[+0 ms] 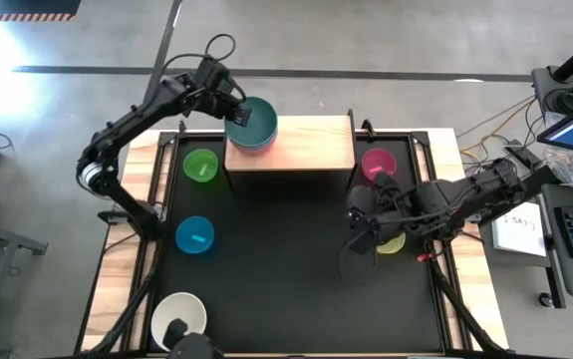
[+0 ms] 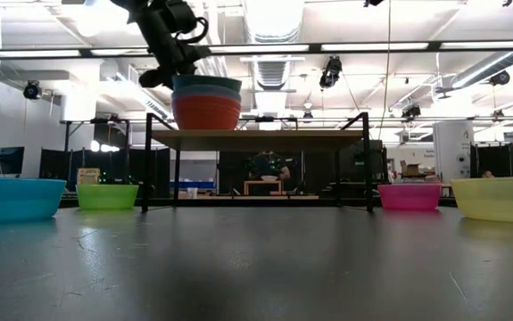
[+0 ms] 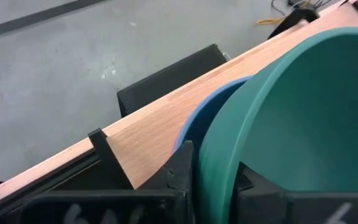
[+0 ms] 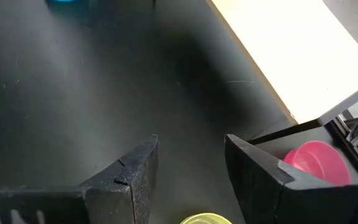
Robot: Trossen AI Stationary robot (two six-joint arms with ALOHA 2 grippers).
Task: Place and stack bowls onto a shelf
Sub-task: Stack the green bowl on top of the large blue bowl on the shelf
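From above, the left gripper [image 1: 234, 108] sits at the rim of a round teal plastic bowl [image 1: 256, 122], top of a stack at the left end of the small light-wood shelf [image 1: 306, 145]; the bowls beneath it are mostly covered. On the black tabletop [image 1: 286, 269] lie a small green bowl [image 1: 201, 166], a small blue bowl [image 1: 194, 235], a cream white bowl [image 1: 179, 317] partly cut off by dark hardware at the bottom edge, and a small pink bowl [image 1: 378, 163]. The right gripper [image 1: 364, 231] hovers over the table, its arm hiding most of a small yellow bowl [image 1: 393, 242].

At table height, the stack shows a red bowl [image 2: 207, 113] under a slate blue bowl [image 2: 206, 91] and the teal one; the left gripper's tip is lost behind the rim.

The left wrist view shows the two dark fingers [image 3: 182, 163] narrowly closed on the teal rim, one each side, with the slate blue rim peeking behind.

The right wrist view shows its fingers [image 4: 135, 168] spread wide, holding nothing, above bare tabletop, with the pink and yellow bowls partly cut off.
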